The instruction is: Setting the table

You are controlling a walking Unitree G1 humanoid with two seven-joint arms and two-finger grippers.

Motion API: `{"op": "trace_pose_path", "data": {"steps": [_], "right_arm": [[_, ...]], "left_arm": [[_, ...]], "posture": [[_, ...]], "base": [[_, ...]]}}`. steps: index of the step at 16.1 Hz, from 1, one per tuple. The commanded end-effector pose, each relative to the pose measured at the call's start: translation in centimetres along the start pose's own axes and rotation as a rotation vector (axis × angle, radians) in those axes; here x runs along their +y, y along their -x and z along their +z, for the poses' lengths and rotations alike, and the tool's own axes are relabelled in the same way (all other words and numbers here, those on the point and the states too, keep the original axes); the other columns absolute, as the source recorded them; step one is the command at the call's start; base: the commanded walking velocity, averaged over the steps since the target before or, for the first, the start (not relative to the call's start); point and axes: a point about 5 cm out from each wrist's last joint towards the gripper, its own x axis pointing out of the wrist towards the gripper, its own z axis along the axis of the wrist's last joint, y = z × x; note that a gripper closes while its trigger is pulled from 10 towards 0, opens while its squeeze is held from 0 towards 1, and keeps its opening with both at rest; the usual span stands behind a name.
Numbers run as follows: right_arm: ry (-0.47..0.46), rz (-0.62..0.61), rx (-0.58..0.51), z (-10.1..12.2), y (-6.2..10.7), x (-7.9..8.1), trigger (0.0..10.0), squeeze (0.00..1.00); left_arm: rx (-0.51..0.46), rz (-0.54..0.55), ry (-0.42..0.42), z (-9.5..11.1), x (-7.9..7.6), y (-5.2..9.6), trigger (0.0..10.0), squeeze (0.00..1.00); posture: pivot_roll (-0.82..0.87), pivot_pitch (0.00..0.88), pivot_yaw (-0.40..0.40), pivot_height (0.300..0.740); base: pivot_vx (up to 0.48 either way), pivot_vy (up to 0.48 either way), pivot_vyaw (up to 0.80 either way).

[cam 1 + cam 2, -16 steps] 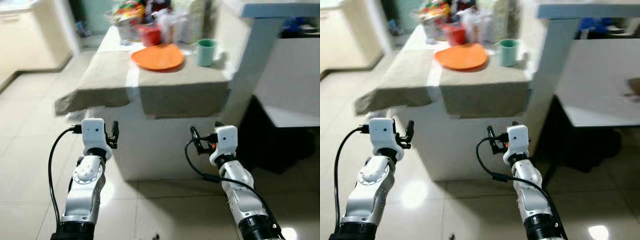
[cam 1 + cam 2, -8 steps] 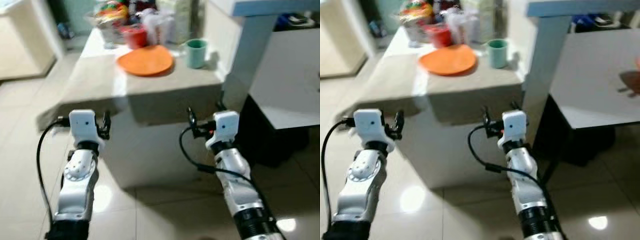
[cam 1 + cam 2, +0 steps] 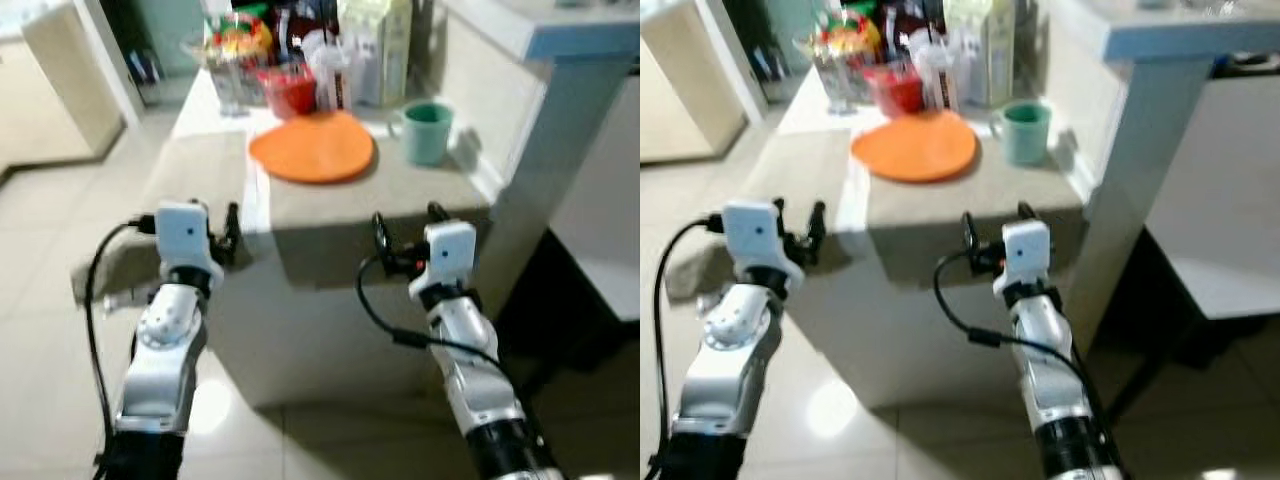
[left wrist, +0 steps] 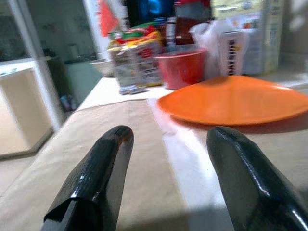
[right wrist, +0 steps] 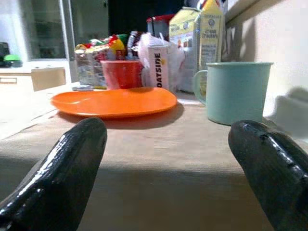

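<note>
My arms: silver segmented shells, white boxy wrist modules, black cables looping off each, glossy black fingers (image 4: 94,185).

Cloth-covered table (image 3: 330,205) with plate (image 3: 312,147), mug (image 3: 427,130)

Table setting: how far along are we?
Early. Nothing looks set yet: the orange plate and green mug sit on the cloth-covered table beside the groceries. Both end effectors, left and right, are open and empty at the table's near edge. Grasping and placing remain.
</note>
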Motion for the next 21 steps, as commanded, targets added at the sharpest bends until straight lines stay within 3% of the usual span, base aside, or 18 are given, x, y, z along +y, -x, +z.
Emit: {"op": "trace_pose_path", "data": {"steps": [1, 5, 7, 10, 11, 12, 14, 19, 21], "right_arm": [[0.010, -0.011, 0.008, 0.0, 0.0, -0.6, 10.0, 0.00], [0.005, -0.003, 0.007, 0.0, 0.0, -0.4, 10.0, 0.00], [0.003, -0.003, 0.009, 0.0, 0.1, -0.2, 10.0, 0.00], [-0.001, 0.007, 0.013, -0.1, 0.3, 0.1, 10.0, 0.00], [-0.001, 0.009, 0.014, -0.2, 0.3, 0.1, 10.0, 0.00], [-0.003, 0.008, 0.015, -0.2, 0.3, 0.2, 10.0, 0.00], [-0.010, -0.002, 0.013, -0.2, 0.2, 0.3, 10.0, 0.00], [-0.021, -0.010, 0.003, 0.2, 0.4, 0.3, 10.0, 0.00], [-0.029, -0.021, -0.012, 0.8, 0.4, 0.0, 10.0, 0.00]], "left_arm": [[-0.019, -0.048, -0.028, 0.6, -0.7, -0.3, 10.0, 0.00], [-0.012, -0.080, -0.048, 0.8, -0.8, -0.6, 10.0, 0.00], [-0.012, -0.105, -0.099, 1.1, -0.3, -1.0, 10.0, 0.00], [-0.018, -0.186, -0.293, 2.8, 2.4, -2.8, 10.0, 0.00], [-0.016, -0.198, -0.316, 3.0, 2.6, -3.0, 10.0, 0.00], [-0.025, -0.223, -0.393, 3.4, 3.1, -3.7, 10.0, 0.00], [-0.029, -0.268, -0.482, 3.5, 3.0, -4.2, 10.0, 0.00], [0.046, -0.521, -0.764, 2.2, 1.7, -6.4, 10.0, 0.00], [0.050, -0.555, -0.812, 2.0, 1.5, -6.9, 10.0, 0.00]], "posture": [[-0.16, 0.000, 0.101, 0.740], [-0.16, 0.000, 0.110, 0.740], [-0.16, 0.000, 0.110, 0.740], [-0.15, 0.000, 0.119, 0.740], [-0.15, 0.000, 0.119, 0.740], [-0.15, 0.000, 0.131, 0.740], [-0.16, 0.000, 0.138, 0.740], [-0.16, 0.000, 0.145, 0.740], [-0.17, 0.000, 0.147, 0.740]], "base": [[0.461, 0.000, 0.00], [0.407, 0.000, 0.00], [0.000, 0.000, 0.00], [0.000, 0.000, 0.00], [0.000, 0.000, 0.00], [0.000, 0.000, 0.00], [0.000, 0.000, 0.00], [0.000, 0.000, 0.00], [0.000, 0.000, 0.00]]}}
